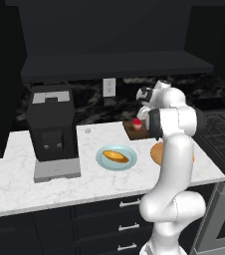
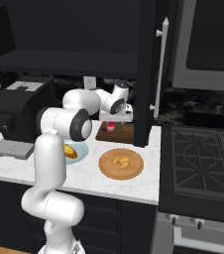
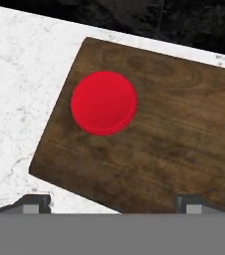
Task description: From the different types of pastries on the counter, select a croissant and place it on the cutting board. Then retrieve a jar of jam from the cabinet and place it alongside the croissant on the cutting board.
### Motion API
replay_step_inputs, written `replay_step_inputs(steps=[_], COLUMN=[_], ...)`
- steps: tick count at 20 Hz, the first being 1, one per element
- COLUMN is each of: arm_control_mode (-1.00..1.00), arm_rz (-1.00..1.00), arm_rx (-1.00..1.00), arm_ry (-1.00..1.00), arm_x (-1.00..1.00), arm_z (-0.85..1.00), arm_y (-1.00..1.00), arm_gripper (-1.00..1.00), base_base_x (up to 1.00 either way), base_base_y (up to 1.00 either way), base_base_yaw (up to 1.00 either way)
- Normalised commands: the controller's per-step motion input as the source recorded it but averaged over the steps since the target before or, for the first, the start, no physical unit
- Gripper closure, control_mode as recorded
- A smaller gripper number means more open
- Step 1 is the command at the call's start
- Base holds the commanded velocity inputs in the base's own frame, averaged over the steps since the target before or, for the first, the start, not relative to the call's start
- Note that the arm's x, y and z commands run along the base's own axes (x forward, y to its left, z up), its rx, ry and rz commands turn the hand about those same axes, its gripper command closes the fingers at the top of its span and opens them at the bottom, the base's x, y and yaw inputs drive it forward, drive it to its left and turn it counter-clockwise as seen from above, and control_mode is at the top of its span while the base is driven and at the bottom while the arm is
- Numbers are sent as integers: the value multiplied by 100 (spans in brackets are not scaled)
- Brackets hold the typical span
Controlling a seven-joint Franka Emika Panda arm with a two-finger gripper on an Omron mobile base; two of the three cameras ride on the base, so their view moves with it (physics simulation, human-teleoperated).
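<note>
The red jar of jam (image 3: pixel 103 102) stands on the left part of the dark brown cutting board (image 3: pixel 184 129), its top plain red from above. My gripper (image 3: pixel 114 201) hangs open just above it, fingertips wide apart and off the jar. From the base views, the jar (image 1: pixel 137 124) (image 2: pixel 111 127) sits under the hand (image 2: pixel 115 118) on the board (image 2: pixel 125 133). The curved croissant (image 2: pixel 120 160) lies on a round tan wooden plate (image 2: pixel 134 171). The longer loaf-shaped pastry (image 1: pixel 115 157) rests on a light blue plate (image 1: pixel 104 162).
A black coffee machine (image 1: pixel 52 124) stands on the white marble counter (image 1: pixel 15 184) to the left. The cabinet door (image 2: pixel 146 74) hangs open beside the board. A stove (image 2: pixel 203 163) borders the counter on the right.
</note>
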Motion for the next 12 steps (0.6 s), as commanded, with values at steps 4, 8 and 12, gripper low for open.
replay_step_inputs(steps=[4, 8, 12], arm_control_mode=[-100, -100, -100], arm_rz=[0, -2, -1], arm_rx=[8, 12, 5], arm_ry=[-5, -8, -8], arm_x=[-100, -100, -87], arm_z=[-9, 0, -6], arm_y=[-69, -56, -13], arm_gripper=[-100, -100, -100], base_base_x=[0, 0, 0], base_base_y=[0, 0, 0], base_base_yaw=[0, 0, 0])
